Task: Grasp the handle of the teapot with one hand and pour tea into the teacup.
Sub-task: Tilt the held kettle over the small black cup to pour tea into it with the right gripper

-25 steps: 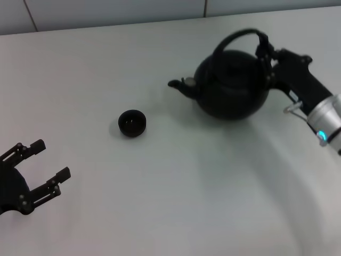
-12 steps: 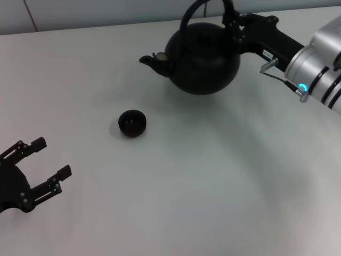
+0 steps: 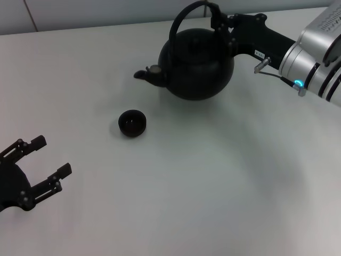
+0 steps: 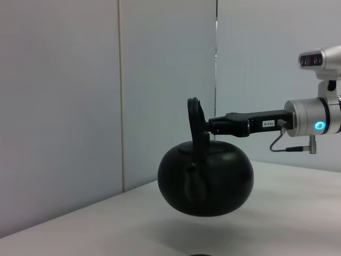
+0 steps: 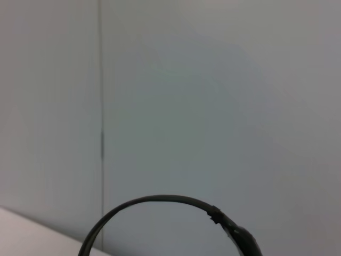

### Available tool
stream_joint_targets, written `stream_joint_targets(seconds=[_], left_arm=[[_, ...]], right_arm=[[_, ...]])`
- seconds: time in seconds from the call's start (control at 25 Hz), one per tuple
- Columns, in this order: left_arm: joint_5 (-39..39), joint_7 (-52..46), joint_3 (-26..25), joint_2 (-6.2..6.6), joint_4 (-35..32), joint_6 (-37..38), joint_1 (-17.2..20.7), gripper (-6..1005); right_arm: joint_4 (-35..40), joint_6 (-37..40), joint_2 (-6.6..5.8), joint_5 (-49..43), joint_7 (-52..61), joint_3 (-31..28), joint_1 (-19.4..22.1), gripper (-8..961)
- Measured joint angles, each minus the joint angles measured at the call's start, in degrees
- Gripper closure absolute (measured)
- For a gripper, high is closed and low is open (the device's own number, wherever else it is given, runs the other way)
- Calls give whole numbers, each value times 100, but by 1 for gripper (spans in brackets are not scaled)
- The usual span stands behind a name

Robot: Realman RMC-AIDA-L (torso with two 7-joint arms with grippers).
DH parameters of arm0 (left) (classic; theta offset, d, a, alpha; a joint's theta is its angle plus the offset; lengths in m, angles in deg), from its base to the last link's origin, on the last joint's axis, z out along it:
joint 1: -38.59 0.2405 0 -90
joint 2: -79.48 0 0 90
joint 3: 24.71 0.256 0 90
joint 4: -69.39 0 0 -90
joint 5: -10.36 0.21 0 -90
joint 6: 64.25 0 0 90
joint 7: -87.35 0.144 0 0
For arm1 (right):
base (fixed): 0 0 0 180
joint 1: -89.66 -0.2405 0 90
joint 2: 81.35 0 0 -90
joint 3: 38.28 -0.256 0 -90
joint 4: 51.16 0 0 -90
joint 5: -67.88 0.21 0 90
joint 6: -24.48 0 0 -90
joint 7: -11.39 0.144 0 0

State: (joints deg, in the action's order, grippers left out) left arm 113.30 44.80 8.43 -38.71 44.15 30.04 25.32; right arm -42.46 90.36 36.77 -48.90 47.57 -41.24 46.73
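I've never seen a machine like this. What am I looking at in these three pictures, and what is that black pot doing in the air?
This is a robot with two arms, each ending in a grasping tool. One picture looks down from a camera on its head; the other two come from cameras on its wrists.

On the white table sits a tiny round dark cup. The right tool is shut on the arched black handle of a large round matte black teapot. The left wrist picture shows the pot hanging clear above the table, level, its spout pointing toward the cup's side.

The left tool rests open at the table's near left, holding nothing. The right wrist picture shows only the handle's arch against a wall.
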Motion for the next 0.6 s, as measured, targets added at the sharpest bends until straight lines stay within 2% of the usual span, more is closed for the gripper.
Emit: stream_joint_targets(seconds=[0.16, 0.6], left_arm=[[-3, 2, 0, -7, 12, -11, 0, 207], [-50, -10, 0, -11, 55, -35, 1, 206]], right_arm=[[215, 62, 17, 32, -99, 342, -47, 873], [328, 174, 26, 32, -1180, 600, -246, 874]])
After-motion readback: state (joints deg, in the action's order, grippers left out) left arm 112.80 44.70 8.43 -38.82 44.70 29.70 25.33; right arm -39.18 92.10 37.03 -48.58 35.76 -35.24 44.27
